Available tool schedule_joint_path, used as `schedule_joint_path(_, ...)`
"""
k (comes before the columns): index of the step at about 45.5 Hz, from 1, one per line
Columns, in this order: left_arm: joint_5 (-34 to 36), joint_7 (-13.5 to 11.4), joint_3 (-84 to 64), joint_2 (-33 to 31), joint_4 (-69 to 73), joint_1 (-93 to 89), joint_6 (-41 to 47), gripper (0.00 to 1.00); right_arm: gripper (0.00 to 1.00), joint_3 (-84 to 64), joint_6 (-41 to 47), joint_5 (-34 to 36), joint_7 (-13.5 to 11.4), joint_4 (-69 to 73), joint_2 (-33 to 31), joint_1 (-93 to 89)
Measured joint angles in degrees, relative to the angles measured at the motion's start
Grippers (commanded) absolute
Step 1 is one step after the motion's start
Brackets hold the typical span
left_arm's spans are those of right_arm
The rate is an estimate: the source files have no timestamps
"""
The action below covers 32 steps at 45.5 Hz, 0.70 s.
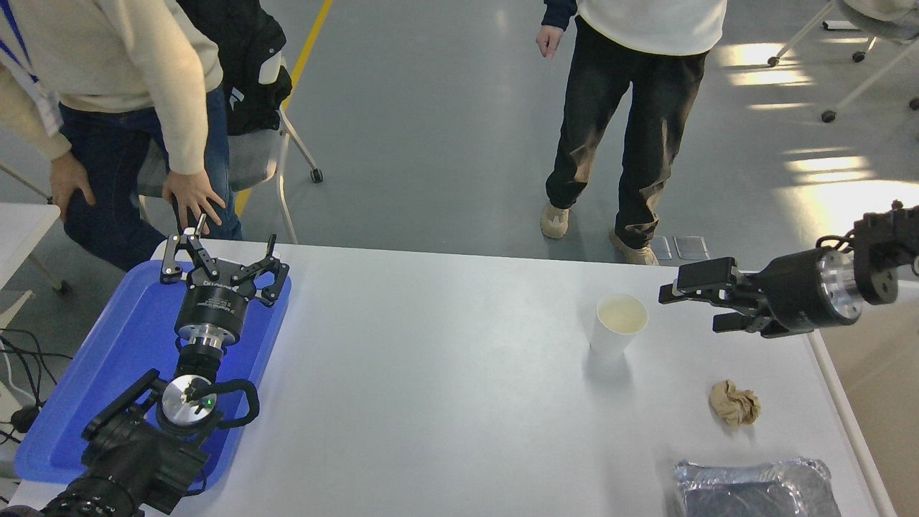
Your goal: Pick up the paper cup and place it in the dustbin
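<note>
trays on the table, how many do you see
2. A blue tray lies at the table's left edge, under the parked left gripper. A foil tray sits at the near right corner, partly cut off by the picture's bottom edge.

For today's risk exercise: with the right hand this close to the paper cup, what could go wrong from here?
1. The right hand comes in above the rim of the upright paper cup; a fingertip could tip it over.
2. A tight grip may crush the cup's thin wall.
3. Only an edge of the dustbin shows at the right, so the drop could miss.
</note>
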Motion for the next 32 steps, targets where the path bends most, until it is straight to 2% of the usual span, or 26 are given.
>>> schedule_joint_path(16, 0.02, 0.01, 0.0, 0.01, 0.01, 0.06, -0.01, 1.0, 1.0, -11.77, 1.98, -0.75, -0.08, 1.09, 11.42, 9.55)
schedule_joint_path(32, 0.01, 0.0, 0.0, 0.01, 0.01, 0.08, 0.0, 1.0, 1.0, -18.99, 2.21, 1.3, -0.07, 0.8, 23.27, 14.33)
